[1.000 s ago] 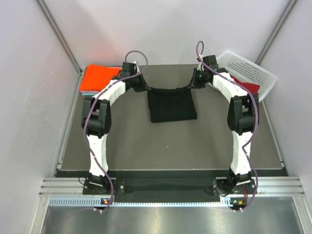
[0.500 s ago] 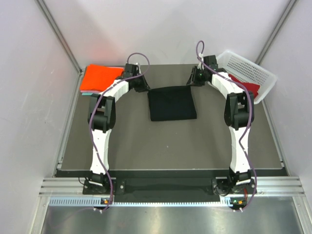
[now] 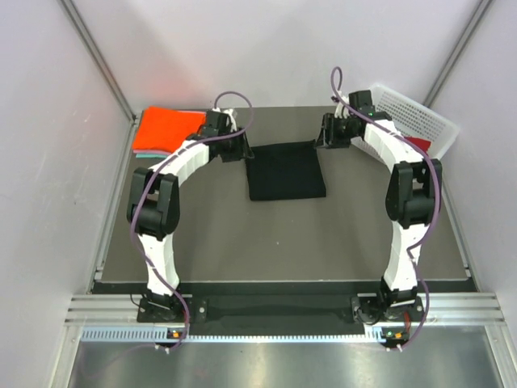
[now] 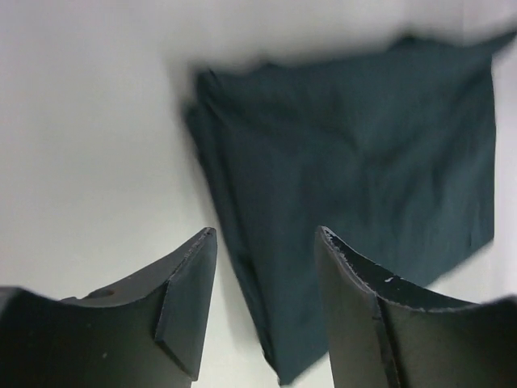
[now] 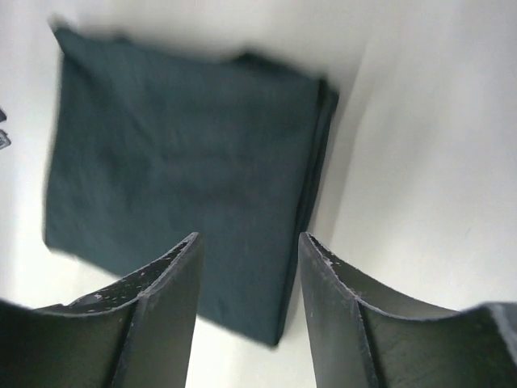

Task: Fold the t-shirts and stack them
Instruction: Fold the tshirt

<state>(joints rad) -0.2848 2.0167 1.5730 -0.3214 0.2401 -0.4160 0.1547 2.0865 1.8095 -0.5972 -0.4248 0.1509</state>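
A black t-shirt [image 3: 286,170] lies folded into a flat rectangle at the far middle of the table. My left gripper [image 3: 241,150] hovers open just off its far left corner. My right gripper [image 3: 321,139] hovers open off its far right corner. In the left wrist view the shirt [image 4: 355,162] lies beneath the open left gripper [image 4: 266,234], which grips nothing. The right wrist view shows the shirt [image 5: 186,178] below the empty, open right gripper [image 5: 250,238]. An orange t-shirt [image 3: 166,129] lies folded at the far left on a pale teal one [image 3: 144,153]. A dark red one [image 3: 418,144] sits in the basket.
A white mesh basket [image 3: 412,113] stands tilted at the far right corner, behind the right arm. Grey walls close in on both sides. The dark table mat [image 3: 283,242] stretches toward the arm bases.
Both grippers opened and let go of the black shirt's far edge. The edge dropped flat onto the table. The right gripper drew slightly outward from its corner; the left moved a little toward the arm bases.
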